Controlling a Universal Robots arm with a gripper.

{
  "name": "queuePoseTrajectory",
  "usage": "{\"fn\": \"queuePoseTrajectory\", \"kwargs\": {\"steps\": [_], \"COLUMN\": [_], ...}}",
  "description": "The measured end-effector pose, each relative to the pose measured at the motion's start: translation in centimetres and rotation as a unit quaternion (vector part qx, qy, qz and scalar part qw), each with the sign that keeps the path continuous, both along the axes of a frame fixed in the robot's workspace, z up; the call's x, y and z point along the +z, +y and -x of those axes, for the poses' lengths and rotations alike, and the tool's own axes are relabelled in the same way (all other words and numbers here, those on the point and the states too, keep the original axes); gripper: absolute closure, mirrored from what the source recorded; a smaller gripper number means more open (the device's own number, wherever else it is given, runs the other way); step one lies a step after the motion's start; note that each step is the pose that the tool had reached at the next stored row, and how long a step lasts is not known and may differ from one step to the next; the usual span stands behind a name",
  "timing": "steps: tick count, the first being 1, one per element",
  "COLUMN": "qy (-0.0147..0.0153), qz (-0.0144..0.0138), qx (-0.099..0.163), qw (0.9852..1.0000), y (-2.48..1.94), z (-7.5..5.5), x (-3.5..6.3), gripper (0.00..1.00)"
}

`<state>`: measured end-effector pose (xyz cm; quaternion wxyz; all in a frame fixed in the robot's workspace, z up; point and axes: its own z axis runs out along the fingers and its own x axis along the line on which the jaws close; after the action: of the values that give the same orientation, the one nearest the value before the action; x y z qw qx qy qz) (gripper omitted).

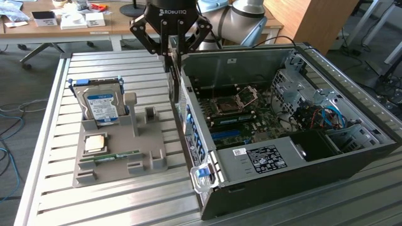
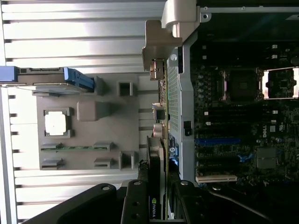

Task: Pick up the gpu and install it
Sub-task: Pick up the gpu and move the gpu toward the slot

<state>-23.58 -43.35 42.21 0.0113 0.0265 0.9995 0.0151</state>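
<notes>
Claw clamped on thin, flat dark gpu, edge-on, just beside open computer case. Ribbed metal table; grey tray holds 1 upright hard drive.

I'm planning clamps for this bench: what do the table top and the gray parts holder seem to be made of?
The table top looks like bare aluminium: silvery ribbed slats with bright glare along them. The gray parts holder is probably plastic, perhaps printed: an even matte gray, blocky formed slots and posts, no metallic shine.
</notes>
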Motion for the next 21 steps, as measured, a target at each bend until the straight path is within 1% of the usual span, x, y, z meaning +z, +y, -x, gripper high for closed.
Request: {"fn": "queuePoseTrajectory", "kwargs": {"steps": [21], "qy": [0.0000], "qz": [0.0000], "qx": [0.000], "qw": [1.0000], "y": [0.03], "z": [-1.4], "x": [0.00], "gripper": [0.73]}}
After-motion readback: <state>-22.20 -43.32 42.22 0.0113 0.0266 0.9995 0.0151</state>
